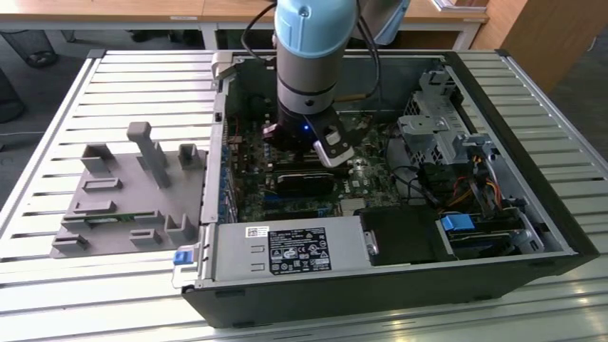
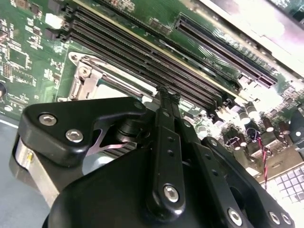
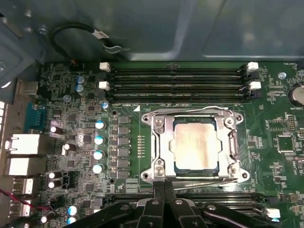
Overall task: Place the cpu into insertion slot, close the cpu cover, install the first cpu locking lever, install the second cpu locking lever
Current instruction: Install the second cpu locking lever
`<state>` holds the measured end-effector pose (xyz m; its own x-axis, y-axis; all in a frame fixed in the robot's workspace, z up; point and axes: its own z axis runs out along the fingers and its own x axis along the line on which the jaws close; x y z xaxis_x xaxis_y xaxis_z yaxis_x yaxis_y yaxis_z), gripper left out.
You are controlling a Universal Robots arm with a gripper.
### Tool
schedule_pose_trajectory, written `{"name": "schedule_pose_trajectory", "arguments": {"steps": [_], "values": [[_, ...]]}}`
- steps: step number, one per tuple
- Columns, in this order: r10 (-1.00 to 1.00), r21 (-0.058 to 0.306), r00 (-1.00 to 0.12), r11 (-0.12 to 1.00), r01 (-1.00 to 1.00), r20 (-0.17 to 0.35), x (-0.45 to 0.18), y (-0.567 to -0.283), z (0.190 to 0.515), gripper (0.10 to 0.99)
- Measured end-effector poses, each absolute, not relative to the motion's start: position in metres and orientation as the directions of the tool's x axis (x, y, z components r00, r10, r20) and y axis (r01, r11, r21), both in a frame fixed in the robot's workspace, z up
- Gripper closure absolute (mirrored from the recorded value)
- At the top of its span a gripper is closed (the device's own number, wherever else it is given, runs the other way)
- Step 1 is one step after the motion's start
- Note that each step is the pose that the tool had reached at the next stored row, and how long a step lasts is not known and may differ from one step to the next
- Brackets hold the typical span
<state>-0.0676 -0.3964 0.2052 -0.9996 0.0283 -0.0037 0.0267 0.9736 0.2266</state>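
Observation:
The cpu (image 3: 194,145) lies flat in the insertion slot (image 3: 195,167), its silver-grey top showing through the window of the cpu cover (image 3: 161,142). The cover is down over it. Thin wire levers run along the frame's sides (image 3: 190,110), and one (image 3: 209,181) runs slightly slanted along the side nearest my gripper. My gripper (image 3: 164,185) is shut, its two thin black fingers together with nothing seen between them, tips at that edge of the socket frame. In the second wrist view the shut fingers (image 2: 166,123) point at the socket frame (image 2: 88,78). My arm (image 1: 306,71) reaches down into the computer case (image 1: 532,214).
Long black memory slots (image 3: 175,80) lie on the socket's far side, and more (image 2: 142,52) beside the fingers. Capacitors (image 3: 99,140) and rear ports (image 3: 21,145) flank the socket. A power supply (image 1: 290,249) and drive cage (image 1: 437,135) sit in the case. A grey fixture (image 1: 124,192) lies on the slatted table.

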Motion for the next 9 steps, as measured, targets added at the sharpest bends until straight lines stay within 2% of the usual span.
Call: {"name": "schedule_pose_trajectory", "arguments": {"steps": [9], "values": [[0.028,0.239,-1.0,0.971,0.027,-0.004,-0.0744,-0.3964,0.2,0.969]]}}
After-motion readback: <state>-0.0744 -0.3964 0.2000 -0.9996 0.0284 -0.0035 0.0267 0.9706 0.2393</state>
